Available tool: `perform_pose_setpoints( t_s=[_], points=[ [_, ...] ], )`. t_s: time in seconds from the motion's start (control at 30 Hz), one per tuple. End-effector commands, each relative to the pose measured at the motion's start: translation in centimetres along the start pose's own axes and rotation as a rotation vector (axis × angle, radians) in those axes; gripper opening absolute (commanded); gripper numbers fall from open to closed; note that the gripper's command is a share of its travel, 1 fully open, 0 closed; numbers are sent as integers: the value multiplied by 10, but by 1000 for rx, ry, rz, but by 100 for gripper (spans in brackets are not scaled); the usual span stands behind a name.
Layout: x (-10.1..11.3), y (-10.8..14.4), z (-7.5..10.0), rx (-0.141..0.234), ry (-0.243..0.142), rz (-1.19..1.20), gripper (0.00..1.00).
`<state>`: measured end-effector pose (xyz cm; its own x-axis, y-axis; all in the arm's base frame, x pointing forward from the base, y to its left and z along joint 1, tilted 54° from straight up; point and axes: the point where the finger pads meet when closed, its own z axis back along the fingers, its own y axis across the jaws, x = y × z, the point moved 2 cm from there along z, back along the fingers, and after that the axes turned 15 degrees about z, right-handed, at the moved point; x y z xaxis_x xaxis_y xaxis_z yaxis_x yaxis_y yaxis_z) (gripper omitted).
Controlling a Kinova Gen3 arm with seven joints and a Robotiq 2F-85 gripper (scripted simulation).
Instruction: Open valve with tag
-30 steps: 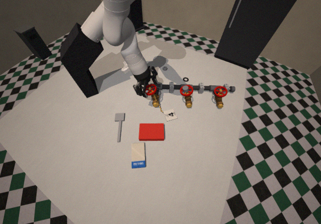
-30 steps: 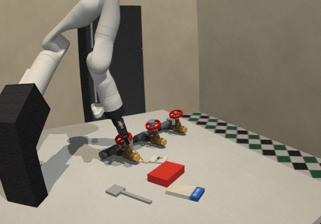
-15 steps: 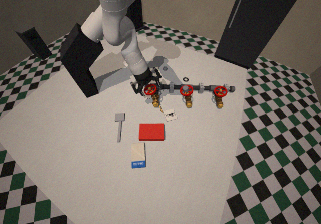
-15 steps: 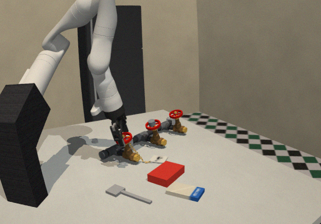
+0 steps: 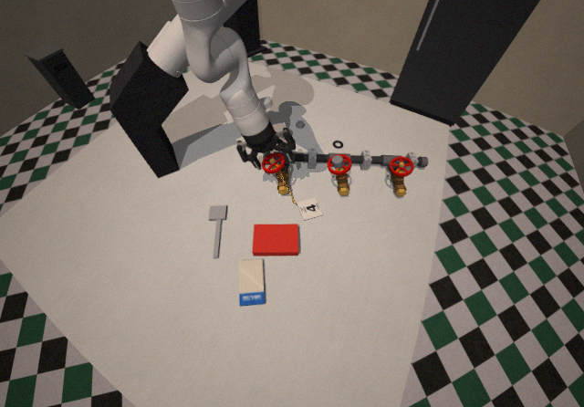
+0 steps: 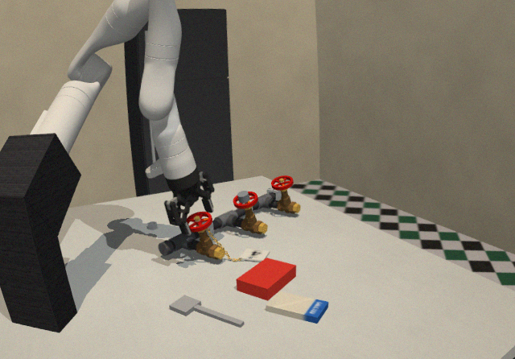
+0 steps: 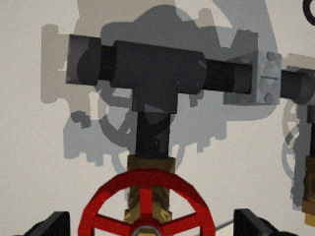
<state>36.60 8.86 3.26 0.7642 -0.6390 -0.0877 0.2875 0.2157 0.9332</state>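
Three brass valves with red handwheels sit on a dark pipe (image 5: 350, 157). The left valve (image 5: 274, 164) has a gold chain running to a white tag (image 5: 311, 207) that reads 4. The middle valve (image 5: 339, 163) and the right valve (image 5: 400, 168) have no tag. My gripper (image 5: 266, 153) is open, with its fingers on either side of the left handwheel, just behind it. It also shows in the exterior view (image 6: 191, 213) around that handwheel (image 6: 199, 221). In the wrist view the red handwheel (image 7: 148, 206) fills the bottom edge between the two dark fingertips.
A red block (image 5: 276, 239), a grey T-shaped tool (image 5: 217, 228) and a white and blue box (image 5: 251, 282) lie in front of the pipe. A black ring (image 5: 338, 147) and a grey nut (image 5: 298, 123) lie behind it. Dark blocks (image 5: 143, 105) and a tall cabinet (image 5: 464, 39) stand around.
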Motion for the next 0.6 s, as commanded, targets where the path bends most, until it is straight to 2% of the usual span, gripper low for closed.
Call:
perform_pose_setpoints(
  t_s=[0.0,0.57],
  points=[
    [2,-2,1,4,3,-124,100],
    [1,-1,1,3,6,-440,100]
  ],
)
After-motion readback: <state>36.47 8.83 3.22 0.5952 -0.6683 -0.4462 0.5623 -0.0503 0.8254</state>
